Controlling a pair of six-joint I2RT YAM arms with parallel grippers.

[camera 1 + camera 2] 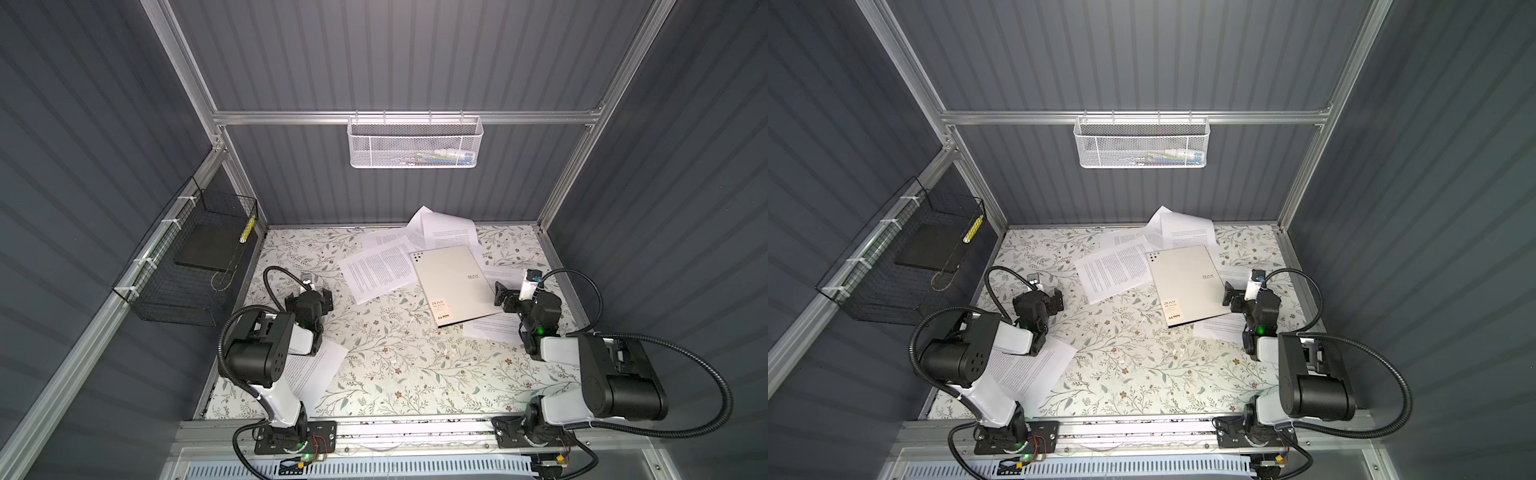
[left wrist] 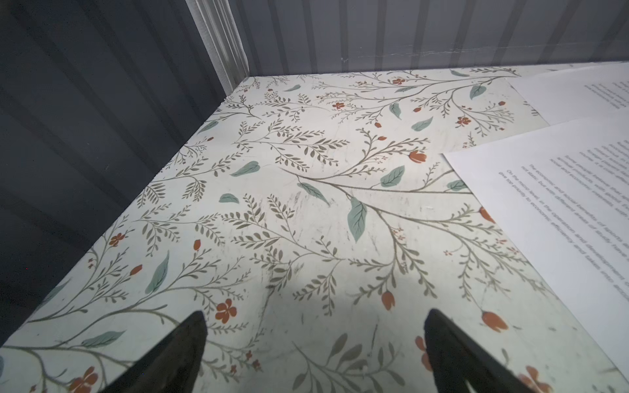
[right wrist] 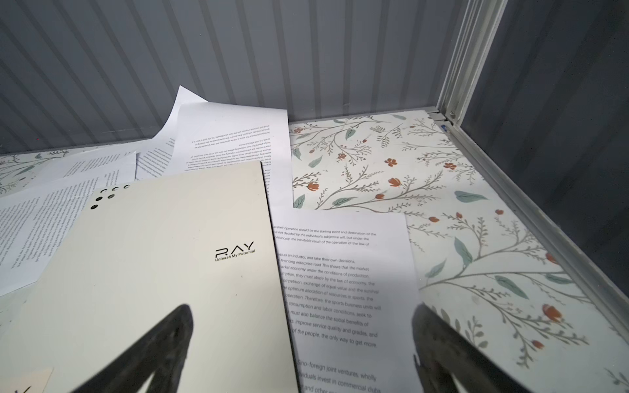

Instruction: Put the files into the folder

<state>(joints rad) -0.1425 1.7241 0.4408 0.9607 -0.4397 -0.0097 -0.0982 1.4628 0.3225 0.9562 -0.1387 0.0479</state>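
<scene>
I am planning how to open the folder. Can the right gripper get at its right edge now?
Probably yes. The right gripper is open and straddles the folder's right edge, with nothing between them. A sheet lies under that edge and might be caught too.

Left hand (image 2: 315,318) jaws apart, empty; right hand (image 3: 301,308) spread wide, empty.

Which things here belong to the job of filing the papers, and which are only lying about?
For the job: the folder, closed; the files, loose sheets scattered around and partly under it.
Not needed: white mesh basket on the back rail; black wire basket on the side wall.
</scene>
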